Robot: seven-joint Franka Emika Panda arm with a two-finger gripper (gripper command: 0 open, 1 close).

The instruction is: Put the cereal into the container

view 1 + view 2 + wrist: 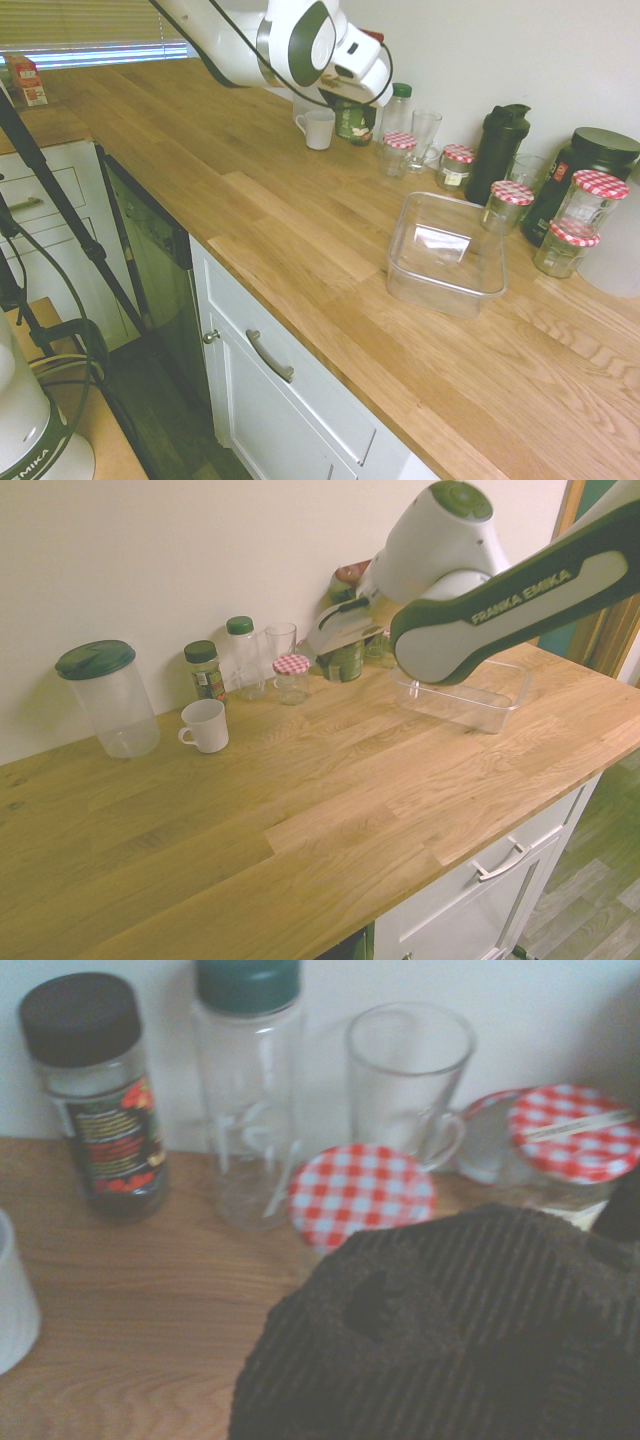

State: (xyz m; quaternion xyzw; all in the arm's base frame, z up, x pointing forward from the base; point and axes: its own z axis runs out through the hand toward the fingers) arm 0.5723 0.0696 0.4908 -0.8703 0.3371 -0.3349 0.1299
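Note:
The cereal, a small dark green cup (349,124) with white lettering, is held up in the air right of the white mug. My gripper (356,118) is over it, with fingers at its sides, shut on it. From the other side the cup (346,664) shows just under the gripper (344,650); it has left the counter. Its dark ribbed lid (450,1330) fills the lower wrist view. The container, a clear shallow tub (447,257) with a white label, lies empty further right; the arm partly hides it (470,702) in the second exterior view.
Around the cup stand a white mug (318,129), a spice jar (205,670), a green-capped clear bottle (243,655), a glass (281,643) and red-checked-lid jars (399,152). More such jars (512,205) and a black shaker (498,150) line the wall behind the tub. A large lidded canister (108,698) is at the far end.

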